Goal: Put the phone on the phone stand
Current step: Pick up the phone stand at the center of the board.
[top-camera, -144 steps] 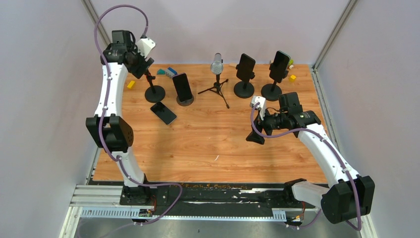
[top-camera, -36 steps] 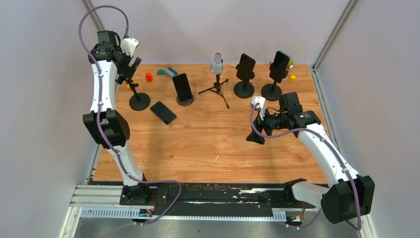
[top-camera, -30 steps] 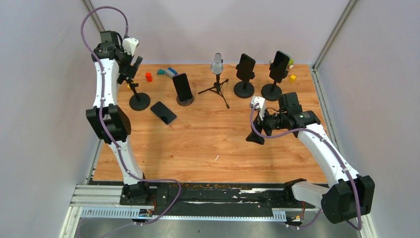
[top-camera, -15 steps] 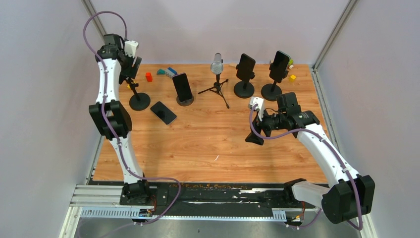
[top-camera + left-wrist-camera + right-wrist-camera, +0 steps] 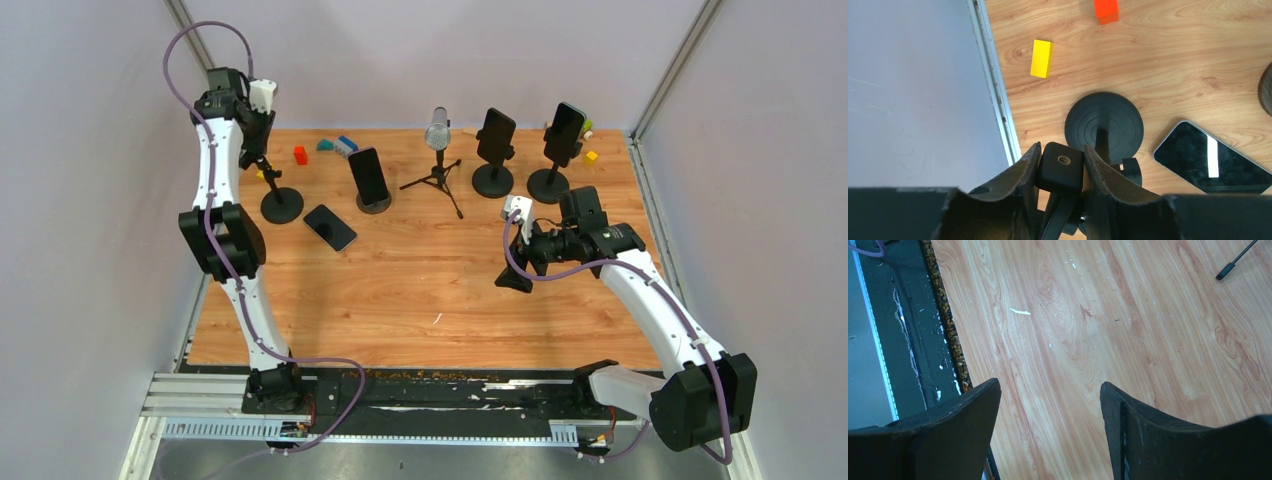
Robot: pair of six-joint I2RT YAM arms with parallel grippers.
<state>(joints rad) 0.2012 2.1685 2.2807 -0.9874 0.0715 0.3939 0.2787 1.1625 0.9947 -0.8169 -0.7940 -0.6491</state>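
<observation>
**Steadying the stand before fetching the phone**

Gripping the phone stand (image 5: 1104, 122) by its small square head with the left gripper (image 5: 1062, 156): closed to a narrow gap, both fingers (image 5: 1020, 177) pressed against the sides of the head. Judged as a preparing step, steadying or shifting the stand, with the placing itself not yet begun. Leaving the phone (image 5: 1213, 162) flat on the worktop (image 5: 1173, 60), screen up, just beside the stand's round base on its right, touched by nothing. Holding nothing in the right gripper (image 5: 1049, 385), wide open above bare wood, well to the right of the stand.

Next, probably: lifting the stand by the head, then reaching for the phone. Calls for a low and careful approach, since thin and flat against the wood, with little edge to catch. After that, setting it into the holder below the head without knocking the stand over.

On materials: matte black plastic for the stand, with a ringed disc base, a thin post and a threaded hole on top of the head. Glossy dark glass with rounded corners for the phone, reflecting a bright strip. Smooth, warm wood grain on the worktop. Beyond the stand, a yellow block (image 5: 1041, 58) and a red block (image 5: 1106, 10), plain and sharp-edged.
</observation>
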